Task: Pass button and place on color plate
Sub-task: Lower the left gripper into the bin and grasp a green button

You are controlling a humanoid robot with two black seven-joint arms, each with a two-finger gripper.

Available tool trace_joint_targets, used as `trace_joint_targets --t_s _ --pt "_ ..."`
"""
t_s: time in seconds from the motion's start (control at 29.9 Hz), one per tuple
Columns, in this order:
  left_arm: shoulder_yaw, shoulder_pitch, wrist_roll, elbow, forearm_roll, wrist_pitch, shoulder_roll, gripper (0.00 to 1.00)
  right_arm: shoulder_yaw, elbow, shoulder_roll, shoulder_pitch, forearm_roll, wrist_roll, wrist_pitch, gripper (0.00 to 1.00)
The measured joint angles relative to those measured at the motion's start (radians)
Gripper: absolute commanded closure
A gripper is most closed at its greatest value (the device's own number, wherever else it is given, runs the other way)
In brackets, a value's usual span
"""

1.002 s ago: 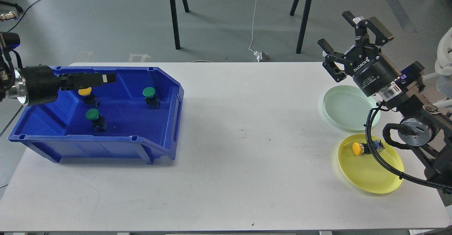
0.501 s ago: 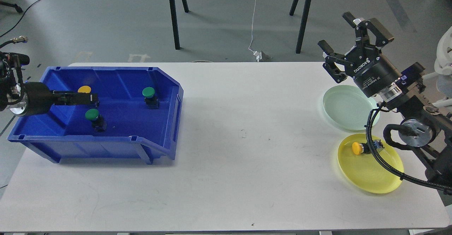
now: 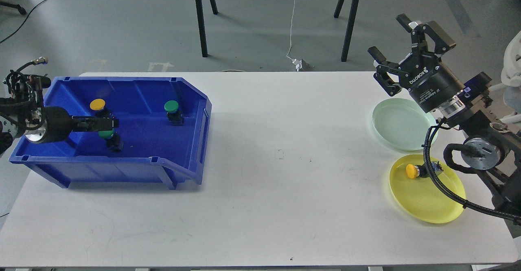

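A blue bin (image 3: 191, 140) on the table's left holds a yellow button (image 3: 97, 105), a green button (image 3: 171, 107) and a second green button (image 3: 109, 136). My left gripper (image 3: 110, 123) reaches into the bin from the left, seen edge-on as a thin dark bar just over the second green button, partly hiding it; its fingers cannot be told apart. My right gripper (image 3: 386, 35) is open and empty, raised above the far right edge of the table. A pale green plate (image 3: 397, 122) is empty. A yellow plate (image 3: 423, 199) holds a yellow button (image 3: 412, 171).
The right arm's black cable (image 3: 437, 183) loops over the yellow plate. The white table (image 3: 285, 161) spans between the bin and the plates. Black stand legs (image 3: 200, 18) stand on the floor behind the table.
My left gripper has moved from over the yellow button toward the bin's front, now over the nearer green button, uncovering the yellow button. The right arm has barely moved.
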Motion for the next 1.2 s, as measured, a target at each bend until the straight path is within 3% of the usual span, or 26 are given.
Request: trace_joint_targets --t_s 0.8,1.2 --pt "-0.001 0.039 0.0 0.032 -0.005 0.017 -0.043 0.07 0.0 0.002 0.0 -0.009 0.0 0.0 0.0 0.14" --pt "0.0 0.044 0.0 0.091 -0.006 0.018 -0.084 0.3 0.0 0.005 -0.001 -0.009 0.0 0.0 0.0 0.14"
